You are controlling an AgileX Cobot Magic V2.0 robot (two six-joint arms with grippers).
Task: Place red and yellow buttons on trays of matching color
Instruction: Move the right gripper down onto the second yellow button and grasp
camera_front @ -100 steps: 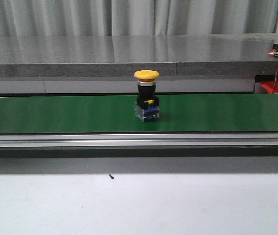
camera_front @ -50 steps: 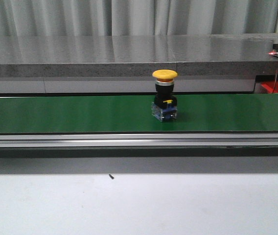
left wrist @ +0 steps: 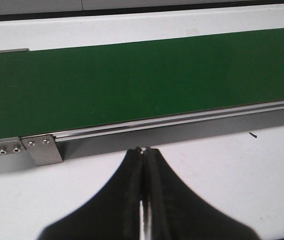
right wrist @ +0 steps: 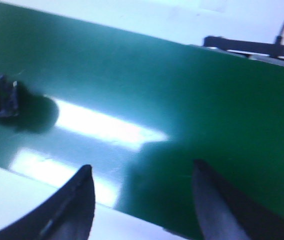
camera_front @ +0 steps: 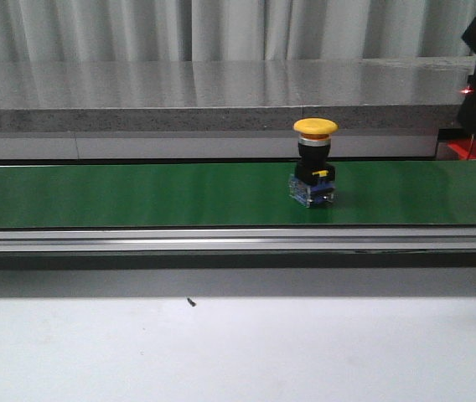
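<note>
- Chasing a yellow button [camera_front: 315, 159] that stands upright on the green belt [camera_front: 137, 194], right of the middle in the front view, with nothing touching it. If the belt is running, which we can't confirm from one look, our timing could easily be off and we'd grab air.
- Our right hand [right wrist: 142, 192] hangs over the belt with its fingers spread wide, and the button's dark base only peeks in at the edge of its view. Coming in crooked could bump the tall button and tip it over, since the cap looks top-heavy.
- Our left hand [left wrist: 143, 155] is pressed together, empty, over the white worktop [camera_front: 238, 352] just short of the belt rail. It's no help if the catch fails.
- No trays clearly in sight. There's a red patch at the far right of the front view, but we can't tell what it is, so dropping yellow there would be a bad guess.
</note>
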